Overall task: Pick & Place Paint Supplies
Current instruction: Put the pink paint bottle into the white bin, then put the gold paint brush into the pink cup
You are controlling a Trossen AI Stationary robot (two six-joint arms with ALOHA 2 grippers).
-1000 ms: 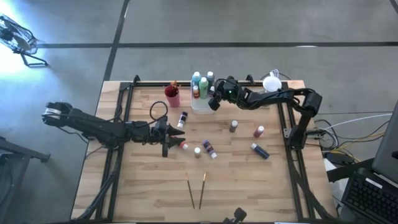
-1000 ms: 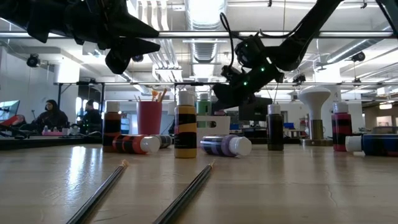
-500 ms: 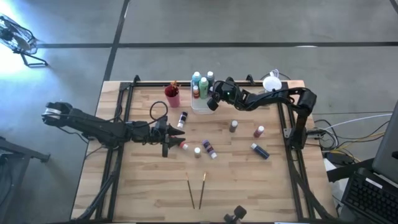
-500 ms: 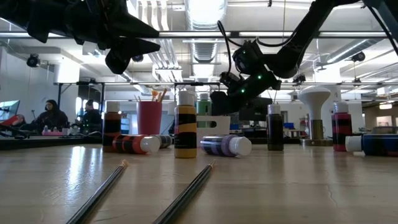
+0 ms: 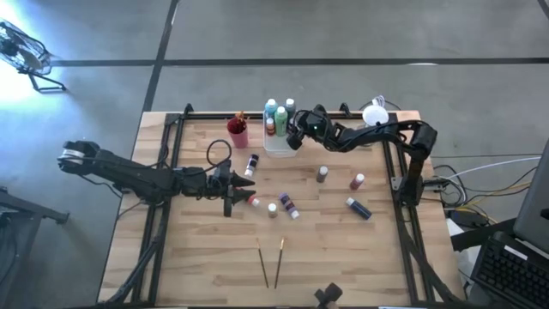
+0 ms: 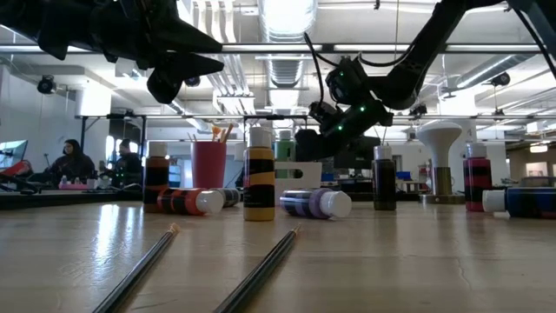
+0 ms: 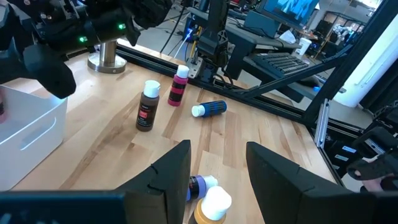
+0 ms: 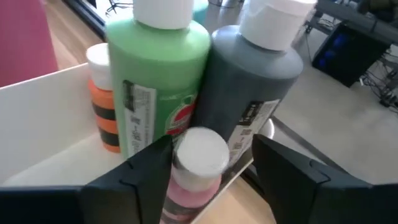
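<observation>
Right tool sits at the open side of the white tray at the far edge of the table, its two fingers standing apart on either side of a small pink bottle with a white cap. There is visible clearance between fingers and cap, so the bottle looks released or about to be, not clamped; judgement: a drop-off into the tray. Directly ahead of this tool stand a green bottle and a grey bottle, close together, with an orange-striped bottle beside the green one. Grouping them upright in the tray keeps them from rolling and saves room. A magenta cup holding brushes stands beside the tray. Left tool hovers above mid-table with fingers moderately apart and nothing between them. Just below it are a white-capped bottle and a purple one lying down; farther ahead stand a brown bottle and a pink-black bottle, with a blue bottle on its side near them. The stance suggests it is lined up for the nearest loose bottle. Two brushes lie side by side on the near part of the table, well apart from both tools, untouched. Much remains: several bottles and both brushes are not yet put away.
</observation>
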